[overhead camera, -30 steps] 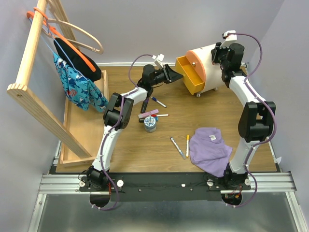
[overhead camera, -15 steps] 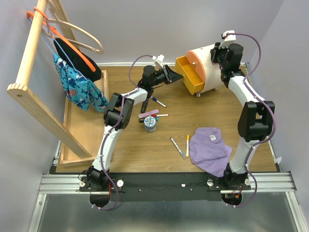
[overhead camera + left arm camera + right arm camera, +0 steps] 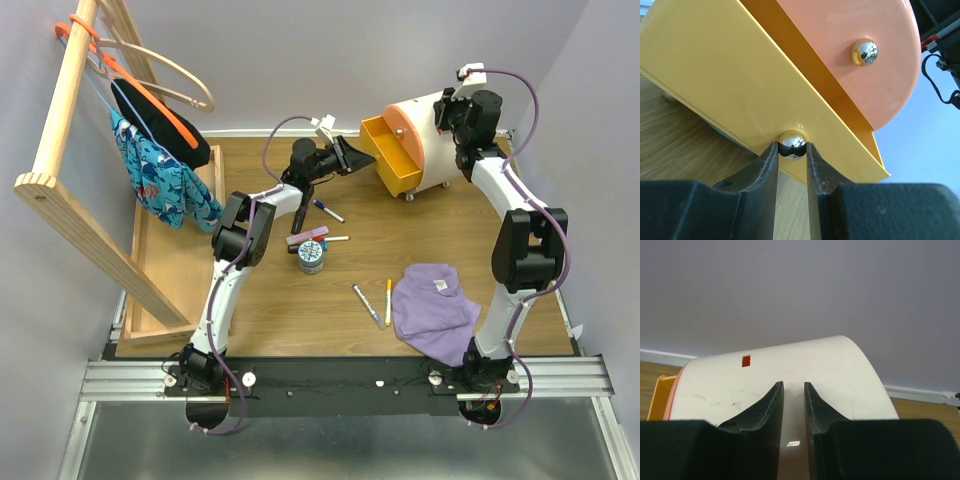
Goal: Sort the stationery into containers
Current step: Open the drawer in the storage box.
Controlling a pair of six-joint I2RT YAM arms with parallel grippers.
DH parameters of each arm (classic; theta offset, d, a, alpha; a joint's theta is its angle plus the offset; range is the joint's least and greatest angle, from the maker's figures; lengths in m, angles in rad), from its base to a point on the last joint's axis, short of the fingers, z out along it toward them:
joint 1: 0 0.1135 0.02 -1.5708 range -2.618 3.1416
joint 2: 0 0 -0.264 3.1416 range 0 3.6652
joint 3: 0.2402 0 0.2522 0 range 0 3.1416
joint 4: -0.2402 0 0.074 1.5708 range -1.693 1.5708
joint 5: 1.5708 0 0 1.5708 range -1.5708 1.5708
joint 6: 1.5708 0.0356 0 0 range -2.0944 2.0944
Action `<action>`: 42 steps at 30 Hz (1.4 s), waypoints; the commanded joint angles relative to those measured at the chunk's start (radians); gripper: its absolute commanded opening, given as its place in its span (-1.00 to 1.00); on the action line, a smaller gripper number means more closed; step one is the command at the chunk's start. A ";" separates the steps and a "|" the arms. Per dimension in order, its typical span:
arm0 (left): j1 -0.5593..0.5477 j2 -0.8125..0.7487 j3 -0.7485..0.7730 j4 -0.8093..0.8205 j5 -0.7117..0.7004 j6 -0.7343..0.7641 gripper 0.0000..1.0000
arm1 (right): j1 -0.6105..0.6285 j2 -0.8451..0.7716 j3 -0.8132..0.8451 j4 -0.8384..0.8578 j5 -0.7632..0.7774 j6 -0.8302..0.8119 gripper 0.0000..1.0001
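Note:
The cream drawer unit (image 3: 438, 128) stands at the back right. Its yellow drawer (image 3: 392, 152) is pulled out to the left, under the shut orange drawer (image 3: 404, 124). My left gripper (image 3: 352, 156) is shut on the yellow drawer's shiny knob (image 3: 792, 143), below the orange drawer (image 3: 840, 30). My right gripper (image 3: 452, 112) rests on the cream unit's top (image 3: 760, 377), jaws nearly together, nothing between them. On the table lie a pink bar (image 3: 307, 236), a blue-patterned jar (image 3: 311, 257), a blue pen (image 3: 328, 211), a white pen (image 3: 368, 305) and a yellow pen (image 3: 388, 301).
A purple cloth (image 3: 432, 310) lies at the front right. A long wooden tray (image 3: 165, 260) runs along the left edge. A tilted wooden rack (image 3: 62, 150) with hangers and clothes leans over it. Walls stand close behind the drawer unit.
My left gripper has moved a little to the left with the knob, drawing the yellow drawer slightly further out. The right arm has held still.

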State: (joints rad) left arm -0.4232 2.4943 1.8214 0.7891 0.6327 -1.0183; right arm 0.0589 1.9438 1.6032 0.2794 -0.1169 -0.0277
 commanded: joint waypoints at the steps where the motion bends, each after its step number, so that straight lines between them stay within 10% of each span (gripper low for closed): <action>1: 0.021 -0.060 -0.024 0.022 0.028 -0.003 -0.61 | 0.007 0.057 -0.020 -0.117 0.017 -0.018 -0.39; 11: 0.024 -0.077 -0.060 0.027 0.038 -0.012 -0.48 | 0.007 0.064 -0.016 -0.112 0.014 -0.020 -0.39; 20: 0.050 -0.126 -0.126 0.001 0.035 -0.025 0.30 | 0.007 0.023 -0.014 -0.117 0.011 -0.015 -0.37; 22: 0.070 -0.161 -0.152 -0.010 0.047 -0.016 0.97 | 0.006 0.007 -0.012 -0.123 0.007 -0.015 -0.37; 26: 0.103 -0.232 -0.238 -0.030 0.107 0.047 0.98 | 0.007 -0.058 -0.034 -0.128 -0.012 -0.018 -0.13; 33: 0.064 -0.402 -0.307 -0.595 0.119 0.599 0.98 | 0.007 -0.239 -0.167 -0.157 -0.085 -0.051 0.49; 42: -0.052 -0.668 -0.402 -0.999 -0.093 1.104 0.98 | 0.007 -0.493 -0.376 -0.311 -0.272 -0.054 0.57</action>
State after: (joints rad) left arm -0.4309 2.0121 1.4879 0.0509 0.6529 -0.2375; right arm 0.0589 1.5417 1.2964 0.0978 -0.2276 -0.0624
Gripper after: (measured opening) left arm 0.988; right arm 0.779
